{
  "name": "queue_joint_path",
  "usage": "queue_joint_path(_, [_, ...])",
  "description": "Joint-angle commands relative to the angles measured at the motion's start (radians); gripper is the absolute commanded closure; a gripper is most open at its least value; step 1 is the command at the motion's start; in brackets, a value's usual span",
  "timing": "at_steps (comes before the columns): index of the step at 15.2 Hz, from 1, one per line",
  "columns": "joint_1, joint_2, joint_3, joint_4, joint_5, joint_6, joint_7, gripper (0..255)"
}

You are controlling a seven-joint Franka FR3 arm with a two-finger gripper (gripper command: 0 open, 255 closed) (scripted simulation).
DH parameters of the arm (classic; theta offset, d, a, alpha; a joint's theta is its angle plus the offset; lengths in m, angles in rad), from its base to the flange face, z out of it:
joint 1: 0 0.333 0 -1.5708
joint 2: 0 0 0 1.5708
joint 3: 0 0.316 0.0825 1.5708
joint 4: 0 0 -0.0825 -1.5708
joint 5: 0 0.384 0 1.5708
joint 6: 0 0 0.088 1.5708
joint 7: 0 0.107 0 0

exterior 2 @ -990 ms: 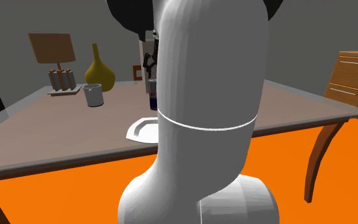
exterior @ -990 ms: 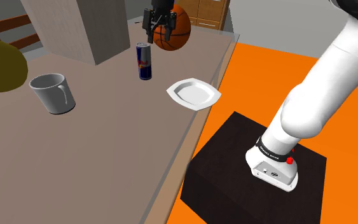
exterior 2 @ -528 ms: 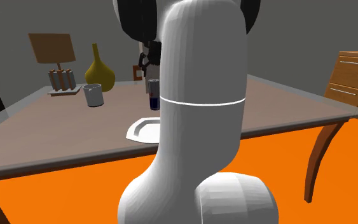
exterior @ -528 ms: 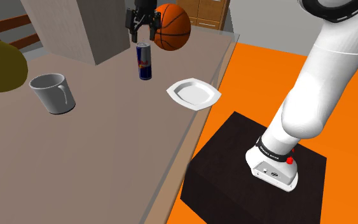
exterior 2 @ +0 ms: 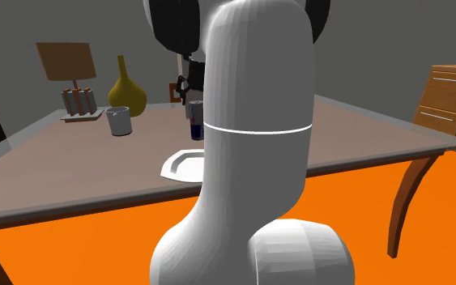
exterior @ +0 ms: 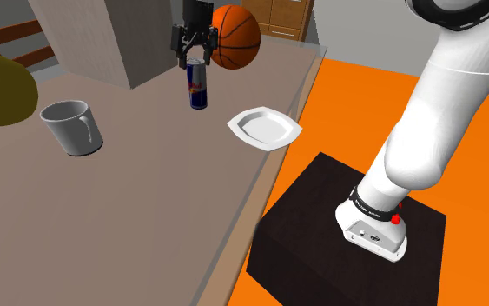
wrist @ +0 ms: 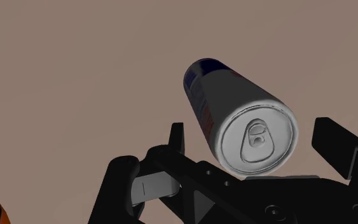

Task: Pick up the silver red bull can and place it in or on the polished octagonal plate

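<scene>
Setting: a domestic room, dining type. Indicators: a wood-legged bench (exterior 2: pixel 364 129) on an orange floor (exterior 2: pixel 80 243); a wooden drawer chest (exterior 2: pixel 453 101) at 3 o'clock in the second exterior view; a yellow vase (exterior 2: pixel 125 93) and a grey mug (exterior 2: pixel 119 121) at 10 o'clock; a basketball (exterior: pixel 236 36) on the bench.

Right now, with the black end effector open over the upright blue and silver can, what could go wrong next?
1. The blue and silver can is tall and narrow and sits roughly midway between the fingers of the end effector; closing may tip it.
2. The orange basketball appears close beside the end effector; lifting could brush it.
3. The white octagonal plate lies near the brown table's edge; an off-centre placement might topple the can.
</scene>
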Motion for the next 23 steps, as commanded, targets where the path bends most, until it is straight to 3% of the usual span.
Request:
queue_joint_path(1, [0.0, 0.0, 0.0, -0.001, 0.0, 0.001, 0.0, 0])
queue_joint_path(4, [0.0, 0.0, 0.0, -0.001, 0.0, 0.001, 0.0, 0])
queue_joint_path(5, [0.0, 0.0, 0.0, -0.001, 0.0, 0.001, 0.0, 255])
queue_joint_path(14, [0.0, 0.0, 0.0, -0.001, 0.0, 0.001, 0.0, 255])
queue_joint_path(23, [0.001, 0.016, 0.0, 0.141, -0.005, -0.124, 0.017, 255])
